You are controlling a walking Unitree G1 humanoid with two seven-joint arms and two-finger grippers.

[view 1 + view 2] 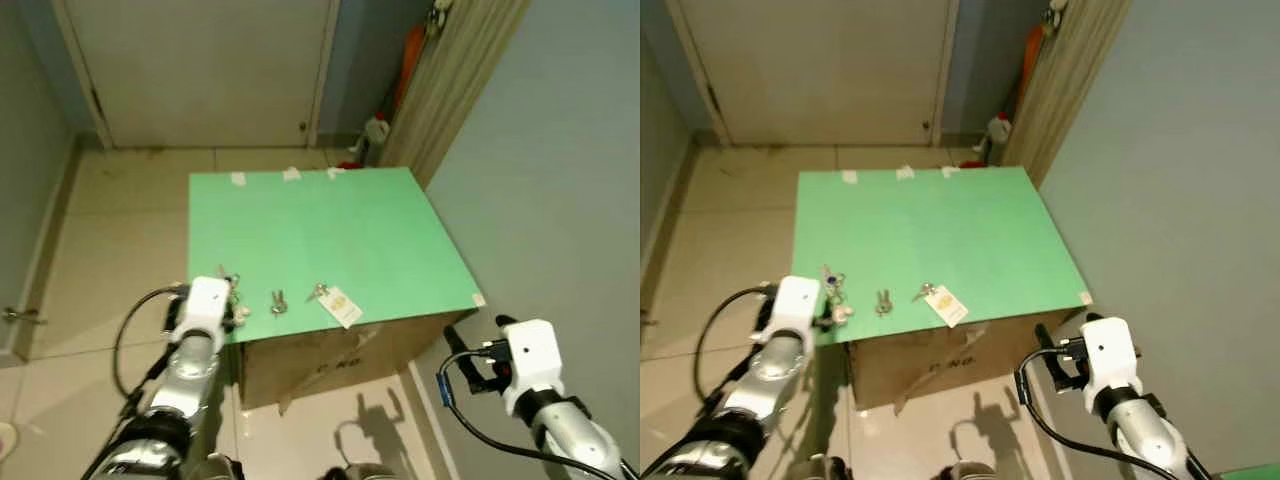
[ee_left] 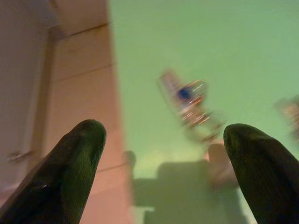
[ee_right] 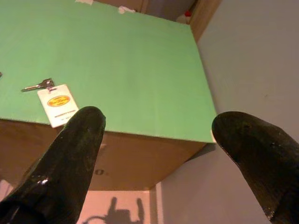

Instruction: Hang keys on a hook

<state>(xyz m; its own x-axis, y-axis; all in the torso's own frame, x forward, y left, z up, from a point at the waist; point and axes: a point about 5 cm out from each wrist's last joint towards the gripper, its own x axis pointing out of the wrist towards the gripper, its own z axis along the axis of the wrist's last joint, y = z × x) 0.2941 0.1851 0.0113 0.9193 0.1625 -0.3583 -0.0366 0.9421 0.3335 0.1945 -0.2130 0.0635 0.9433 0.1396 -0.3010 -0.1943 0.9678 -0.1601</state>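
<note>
- A green-topped table [image 1: 330,230] is standing on a cardboard box base on the tiled floor, and three sets of keys are lying in a row along its near edge.
- The key bunch [image 1: 230,295] with a blue piece is lying at the near left corner, a small pair of keys [image 1: 277,300] is sitting just beside it, and a key with a white tag [image 1: 335,303] is resting nearer the middle of that edge.
- The left pincer [image 2: 163,163] is hovering over the near left corner with its fingers spread wide and holding nothing; its wrist view is showing the key bunch between them, though blurred.
- From the head views the left wrist housing is covering part of that bunch.
- The right pincer [image 3: 156,154] is hanging off the near right corner, fingers wide apart and empty; its wrist view is giving the tag's yellow label sharply.
- A closed door [image 1: 200,70] is facing the table's far edge.
</note>
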